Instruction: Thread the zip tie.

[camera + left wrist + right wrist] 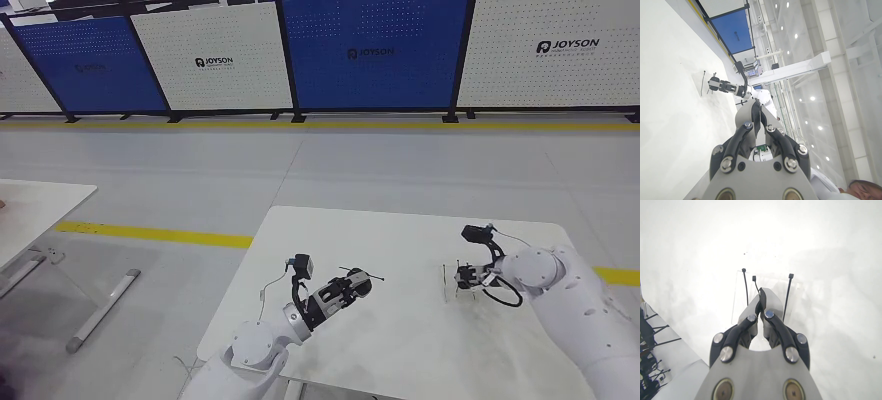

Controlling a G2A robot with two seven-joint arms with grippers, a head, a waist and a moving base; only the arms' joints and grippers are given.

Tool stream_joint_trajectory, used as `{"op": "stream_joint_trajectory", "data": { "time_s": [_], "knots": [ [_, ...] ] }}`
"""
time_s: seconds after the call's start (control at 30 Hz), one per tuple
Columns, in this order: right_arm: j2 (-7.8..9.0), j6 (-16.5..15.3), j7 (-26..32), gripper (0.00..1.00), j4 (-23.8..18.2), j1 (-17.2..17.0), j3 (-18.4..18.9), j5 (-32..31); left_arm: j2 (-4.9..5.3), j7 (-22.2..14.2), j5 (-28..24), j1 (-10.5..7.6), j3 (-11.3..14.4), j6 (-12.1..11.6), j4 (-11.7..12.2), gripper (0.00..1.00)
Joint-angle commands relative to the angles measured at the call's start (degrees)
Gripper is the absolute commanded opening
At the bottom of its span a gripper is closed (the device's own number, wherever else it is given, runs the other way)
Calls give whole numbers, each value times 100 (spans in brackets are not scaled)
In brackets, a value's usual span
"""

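My left gripper point(357, 287) point(759, 103) is held above the white table point(400, 330), shut on a thin black zip tie point(363, 272) point(760, 114) that sticks out on both sides of the fingers. My right gripper point(464, 277) point(762, 291) is low over a clear sheet point(739, 294) and is shut on the strap of a second zip tie point(755, 283), whose square head points away from the fingers. The left wrist view shows the right gripper point(712, 84) far off at the clear sheet point(696, 79).
Two more black zip ties point(745, 287) point(788, 294) lie on the clear sheet, one on each side of the right gripper. A second table point(40, 200) stands off to the left. Blue and white pegboard panels point(370, 50) line the back.
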Motion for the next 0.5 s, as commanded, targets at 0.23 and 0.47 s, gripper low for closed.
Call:
{"op": "stream_joint_trajectory", "data": {
  "time_s": [0.23,0.47],
  "knots": [
    [368,81,-78,0,-1154,-682,658,-130,0,0,0,0,0,0,0,0],
    [368,81,-78,0,-1154,-682,658,-130,0,0,0,0,0,0,0,0]
  ]
}}
